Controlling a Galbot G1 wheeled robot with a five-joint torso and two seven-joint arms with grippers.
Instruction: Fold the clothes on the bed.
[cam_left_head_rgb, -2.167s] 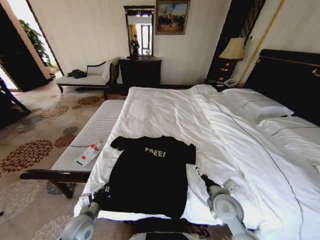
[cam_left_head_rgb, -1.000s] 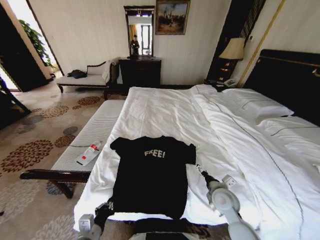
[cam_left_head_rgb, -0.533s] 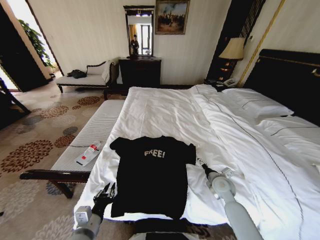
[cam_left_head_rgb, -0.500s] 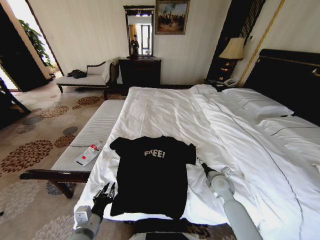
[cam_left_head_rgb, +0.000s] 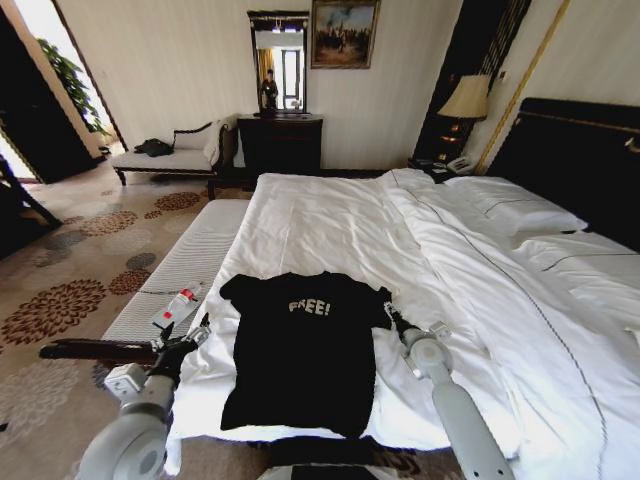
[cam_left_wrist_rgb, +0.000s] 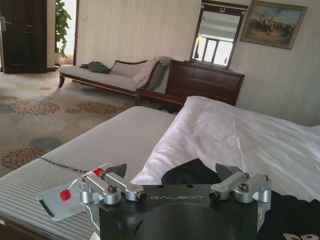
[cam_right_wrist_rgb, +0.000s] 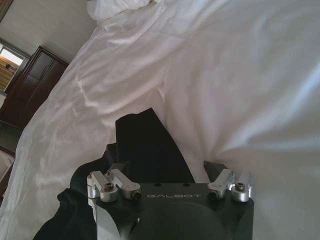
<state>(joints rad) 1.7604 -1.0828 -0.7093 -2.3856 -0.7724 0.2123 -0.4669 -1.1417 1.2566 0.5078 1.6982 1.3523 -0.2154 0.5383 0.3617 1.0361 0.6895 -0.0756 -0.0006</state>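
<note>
A: What changed just now?

B: I brought the left arm up from beside the hem of the T-shirt (cam_left_head_rgb: 302, 350), and the right arm in to the right sleeve. I read that as lining up for the first fold; the shirt lies flat, unfolded, at the near end of the bed (cam_left_head_rgb: 470, 260).

A: Gripper states, near to far?

B: Left gripper (cam_left_head_rgb: 188, 338): fingers spread, empty, beside the left sleeve over the bed's edge. Right gripper (cam_left_head_rgb: 389, 313): fingers spread, holding nothing, at the right sleeve.

Bright daylight from doorway beside plant (cam_left_head_rgb: 70, 75), glare on bed (cam_left_head_rgb: 330, 215) sheets, wide-angle bending at edges
</note>
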